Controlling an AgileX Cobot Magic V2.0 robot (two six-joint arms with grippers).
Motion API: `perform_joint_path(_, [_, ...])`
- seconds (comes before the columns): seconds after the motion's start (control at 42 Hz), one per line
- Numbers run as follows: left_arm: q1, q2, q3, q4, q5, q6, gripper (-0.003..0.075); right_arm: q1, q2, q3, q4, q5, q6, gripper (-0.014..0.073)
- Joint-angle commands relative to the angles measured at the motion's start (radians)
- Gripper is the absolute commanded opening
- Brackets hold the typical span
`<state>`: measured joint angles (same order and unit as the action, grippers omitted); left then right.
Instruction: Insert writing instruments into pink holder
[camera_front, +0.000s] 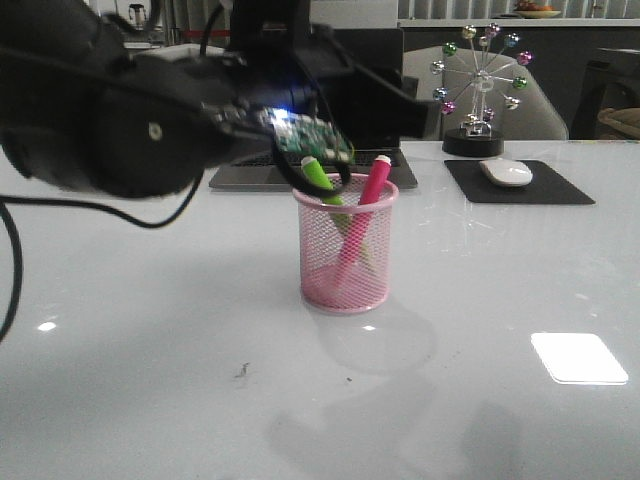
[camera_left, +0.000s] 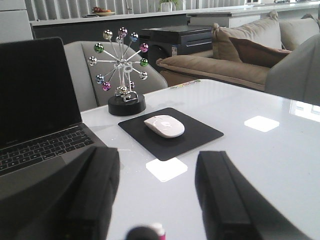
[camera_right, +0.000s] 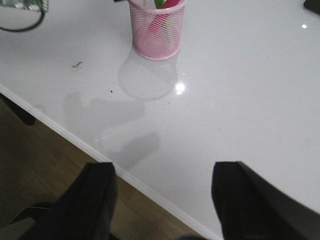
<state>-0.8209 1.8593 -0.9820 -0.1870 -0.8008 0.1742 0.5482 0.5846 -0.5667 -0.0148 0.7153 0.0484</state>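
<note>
The pink holder (camera_front: 345, 270) stands upright at the middle of the table. The lime green marker (camera_front: 318, 172) and the pink marker (camera_front: 372, 182) both lean inside it, tops above the rim. My left arm (camera_front: 100, 120) reaches in from the left to just above and behind the rim. The left gripper (camera_left: 159, 165) is open and holds nothing, and the pink marker's whitish tip (camera_left: 159, 230) shows below its gap. My right gripper (camera_right: 165, 172) is open and empty over the table's near edge, well back from the holder (camera_right: 155, 35).
A laptop (camera_front: 240, 175) sits behind the holder. At the back right, a white mouse (camera_front: 506, 172) lies on a black pad (camera_front: 550, 190) beside a ferris-wheel ornament (camera_front: 478, 90). The table's front edge (camera_right: 75, 137) drops to brown floor.
</note>
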Motion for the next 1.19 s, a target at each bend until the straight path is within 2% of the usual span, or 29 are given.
perform_joint_path(0.0, [-0.004,-0.18,-0.028,-0.001,0.089,0.032,0.0416,0.0,0.0,-0.027,-0.013,-0.067,-0.006,0.052])
perform_joint_path(0.262, [0.006,-0.539,-0.028,-0.001,0.801,0.032,0.0416,0.0,0.0,-0.027,-0.013,-0.067,-0.006,0.052])
perform_joint_path(0.334, [0.006,-0.639,-0.028,-0.001,0.962,0.032,0.0416,0.0,0.0,-0.027,-0.013,-0.067,-0.006,0.052])
perform_joint_path(0.501, [0.006,-0.819,-0.028,-0.001,1.239,0.032,0.0416,0.0,0.0,-0.027,-0.013,-0.067,-0.006,0.052])
perform_joint_path(0.667, [0.006,-0.94,-0.028,-0.001,1.433,0.032,0.0416,0.0,0.0,-0.027,-0.013,-0.067,-0.006,0.052])
perform_joint_path(0.906, [0.006,-1.015,-0.019,0.019,1.719,0.026,0.0416,0.0,0.0,-0.027,-0.013,-0.067,-0.006,0.052])
perform_joint_path(1.025, [0.006,-1.053,0.033,0.058,1.732,-0.007,0.0416,0.0,0.0,-0.027,-0.013,-0.067,-0.006,0.052])
perform_joint_path(1.168, [0.006,-1.105,0.14,0.118,1.676,-0.035,0.0416,0.0,0.0,-0.027,-0.013,-0.067,-0.006,0.052])
